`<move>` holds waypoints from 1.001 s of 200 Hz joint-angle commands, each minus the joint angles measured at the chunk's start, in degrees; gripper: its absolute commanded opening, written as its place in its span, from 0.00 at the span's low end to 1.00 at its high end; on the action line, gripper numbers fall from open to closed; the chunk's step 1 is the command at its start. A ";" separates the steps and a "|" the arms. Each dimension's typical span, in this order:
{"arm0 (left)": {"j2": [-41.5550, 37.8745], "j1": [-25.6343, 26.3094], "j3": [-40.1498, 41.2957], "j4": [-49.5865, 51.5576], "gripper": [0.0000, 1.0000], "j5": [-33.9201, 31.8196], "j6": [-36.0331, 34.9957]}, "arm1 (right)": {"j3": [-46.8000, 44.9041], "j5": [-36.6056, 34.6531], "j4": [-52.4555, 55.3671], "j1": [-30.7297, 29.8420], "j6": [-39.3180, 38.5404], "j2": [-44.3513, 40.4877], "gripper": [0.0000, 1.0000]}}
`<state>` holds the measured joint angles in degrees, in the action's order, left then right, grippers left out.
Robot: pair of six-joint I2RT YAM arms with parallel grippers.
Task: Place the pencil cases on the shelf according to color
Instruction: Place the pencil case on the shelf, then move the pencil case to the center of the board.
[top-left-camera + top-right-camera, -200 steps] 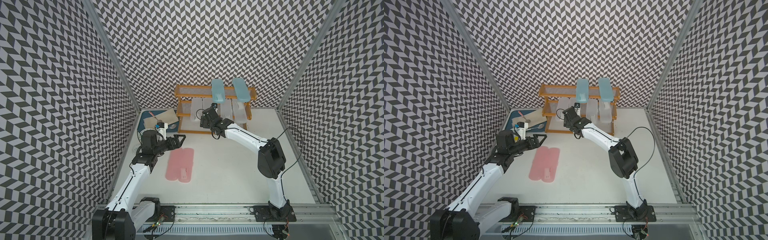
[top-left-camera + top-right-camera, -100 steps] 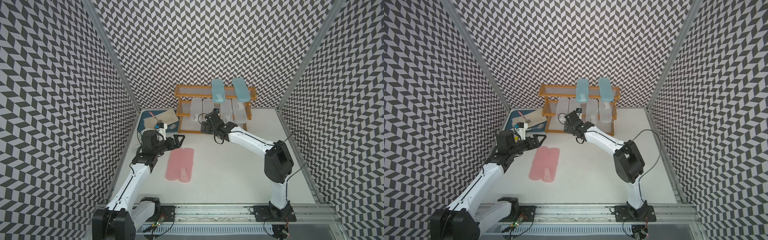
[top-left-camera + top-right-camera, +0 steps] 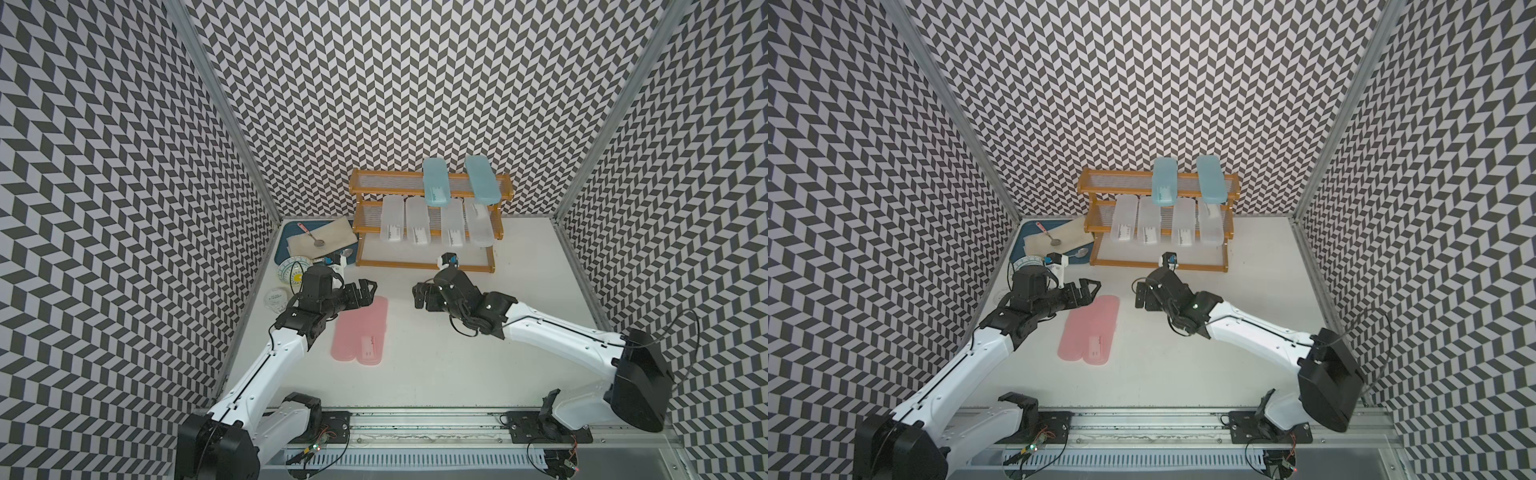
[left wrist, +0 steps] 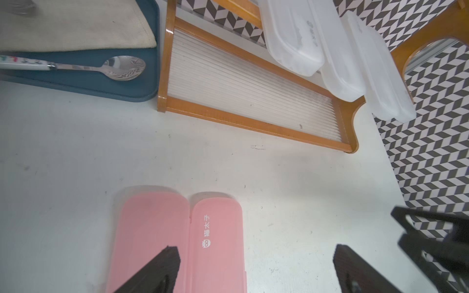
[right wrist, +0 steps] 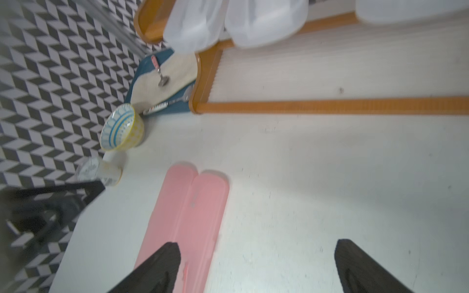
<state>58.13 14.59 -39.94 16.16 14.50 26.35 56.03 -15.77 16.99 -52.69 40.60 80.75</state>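
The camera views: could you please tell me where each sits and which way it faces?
Both top views: high above the robot's base, looking down at the shelf; both arms show, left gripper and right gripper open.
Left wrist: on the left arm, facing the pink cases and shelf; own fingers show.
Right wrist: on the right arm, facing the same; own fingers show.
Shared: every view shows the pink cases.

Bright even light, blurred right-wrist view

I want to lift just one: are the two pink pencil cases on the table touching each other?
Touching. The left wrist view shows the printed pink case and the plain pink case side by side, long edges meeting with no table between.
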 commanded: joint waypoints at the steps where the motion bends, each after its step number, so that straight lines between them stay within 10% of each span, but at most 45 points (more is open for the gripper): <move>1: -3.99 1.81 4.87 -0.43 1.00 -4.10 5.26 | -7.89 0.22 -5.24 -3.41 4.36 -4.70 0.99; 44: -3.01 13.69 11.93 -2.92 1.00 -13.26 12.93 | -19.58 1.31 -6.12 -7.14 7.34 -10.88 1.00; 112: 8.55 18.72 17.18 -10.28 1.00 -15.49 15.97 | -24.22 1.16 -4.39 -7.26 5.60 -12.31 1.00; 200: 25.88 34.78 3.91 -16.33 1.00 -15.61 20.49 | -26.32 -7.73 3.80 -7.03 8.44 -21.56 1.00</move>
<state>80.34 45.89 -32.05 1.34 -1.52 44.91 30.55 -19.42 18.74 -59.61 48.05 62.46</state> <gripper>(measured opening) 0.993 0.995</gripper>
